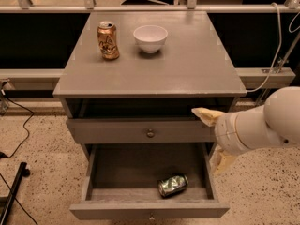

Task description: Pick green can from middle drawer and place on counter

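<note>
Cabinet seen from the front and above. The green can [173, 185] lies on its side in the middle drawer [150, 209], which is pulled out toward the viewer. The can rests on the drawer floor close to the near wall and right of centre. Nothing touches it.

The gripper [208, 140] is at the right side of the cabinet, level with the upper drawer front [117, 131]. It is carried by a white arm [262, 123] that enters from the right. Its two pale fingers are spread wide, one pointing left at the cabinet's right front corner and the other hanging by the open drawer's right side; they hold nothing.

On the counter [159, 71], toward the far edge, an orange-gold can [108, 41] stands upright. A white bowl [150, 38] sits just to its right.
</note>
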{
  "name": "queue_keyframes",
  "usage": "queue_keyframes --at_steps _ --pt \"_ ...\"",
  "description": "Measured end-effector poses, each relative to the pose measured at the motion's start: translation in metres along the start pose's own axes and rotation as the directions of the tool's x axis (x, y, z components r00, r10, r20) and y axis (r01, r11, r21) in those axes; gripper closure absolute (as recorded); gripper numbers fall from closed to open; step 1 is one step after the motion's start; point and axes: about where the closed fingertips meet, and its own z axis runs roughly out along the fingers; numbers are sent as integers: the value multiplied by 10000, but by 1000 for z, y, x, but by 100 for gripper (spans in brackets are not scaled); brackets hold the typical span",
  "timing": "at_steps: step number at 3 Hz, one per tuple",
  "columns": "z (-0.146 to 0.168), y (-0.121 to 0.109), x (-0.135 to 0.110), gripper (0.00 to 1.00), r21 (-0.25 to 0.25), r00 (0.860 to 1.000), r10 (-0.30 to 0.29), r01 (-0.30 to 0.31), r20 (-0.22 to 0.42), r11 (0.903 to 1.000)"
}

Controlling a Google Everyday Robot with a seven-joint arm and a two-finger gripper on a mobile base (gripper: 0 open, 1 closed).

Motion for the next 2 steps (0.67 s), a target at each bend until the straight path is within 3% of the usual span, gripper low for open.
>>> queue_keyframes --at_steps 1,2 --pt "13 5 1 0 -701 9980 -490 461 -392 9965" --pt "62 30 22 0 -2559 9900 -1101 844 -880 9630"
